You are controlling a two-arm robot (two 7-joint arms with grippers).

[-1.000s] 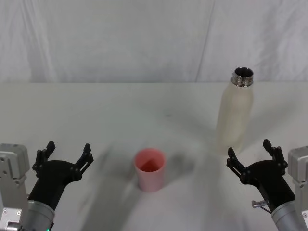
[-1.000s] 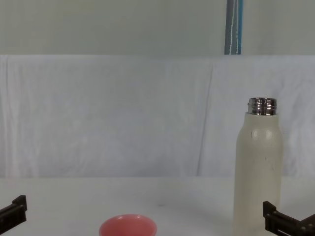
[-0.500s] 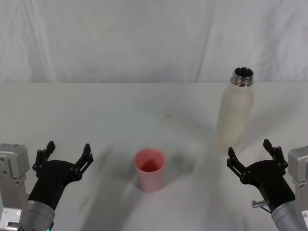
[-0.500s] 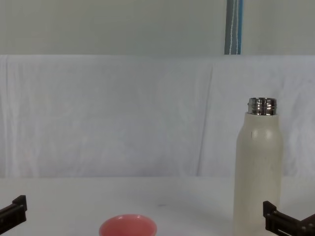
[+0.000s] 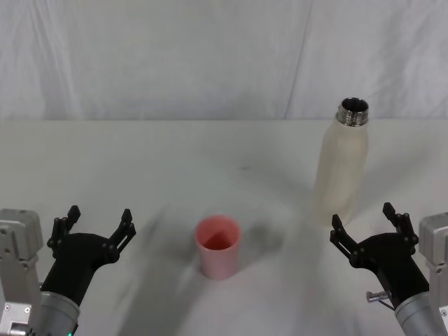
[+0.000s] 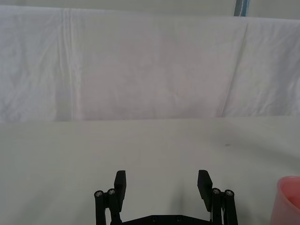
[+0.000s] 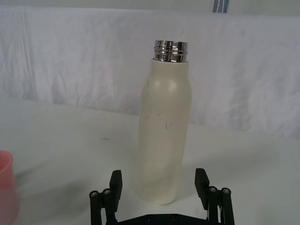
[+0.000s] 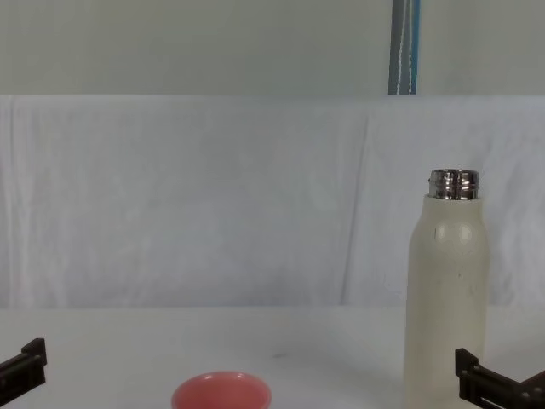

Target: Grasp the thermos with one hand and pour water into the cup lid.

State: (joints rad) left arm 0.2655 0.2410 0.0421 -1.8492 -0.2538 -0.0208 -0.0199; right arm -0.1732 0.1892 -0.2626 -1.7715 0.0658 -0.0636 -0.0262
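The cream-white thermos [image 5: 341,168] stands upright at the right of the table, its steel neck uncapped; it also shows in the right wrist view [image 7: 165,131] and the chest view [image 8: 447,298]. The pink cup lid [image 5: 218,246] sits mouth up near the table's middle front, seen low in the chest view [image 8: 222,393] and at the wrist views' edges [image 6: 289,201] [image 7: 7,185]. My right gripper [image 5: 367,225] is open just in front of the thermos, a short gap away [image 7: 159,183]. My left gripper [image 5: 96,224] is open at the front left, holding nothing [image 6: 162,183].
A white cloth covers the table [image 5: 175,161] and hangs as a backdrop [image 5: 175,56] behind it. A small dark speck [image 5: 243,168] lies on the cloth behind the cup lid.
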